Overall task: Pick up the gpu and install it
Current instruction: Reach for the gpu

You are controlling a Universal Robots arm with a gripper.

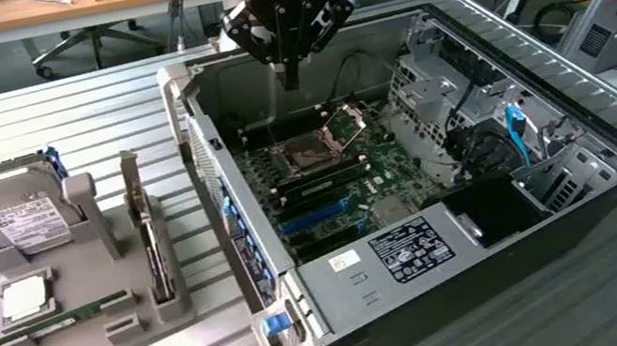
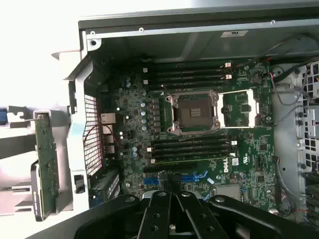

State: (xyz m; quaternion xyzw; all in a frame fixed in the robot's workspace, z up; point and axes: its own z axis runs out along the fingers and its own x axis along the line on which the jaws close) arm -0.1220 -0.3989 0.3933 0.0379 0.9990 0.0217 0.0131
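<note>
Dark, thin board with a metal bracket, the gpu stands on edge in the grey holder at the exterior view's left-centre. It is probably light, stiff and fragile, and best pinched along its bare upper edge. The hand is closed and empty at upper middle, over the open case.

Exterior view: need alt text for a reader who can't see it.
Robot gripper, shut and empty, hangs above the open computer case and its motherboard. On the exterior view's left, the gpu stands on edge in a grey holder beside a hard drive.
</note>
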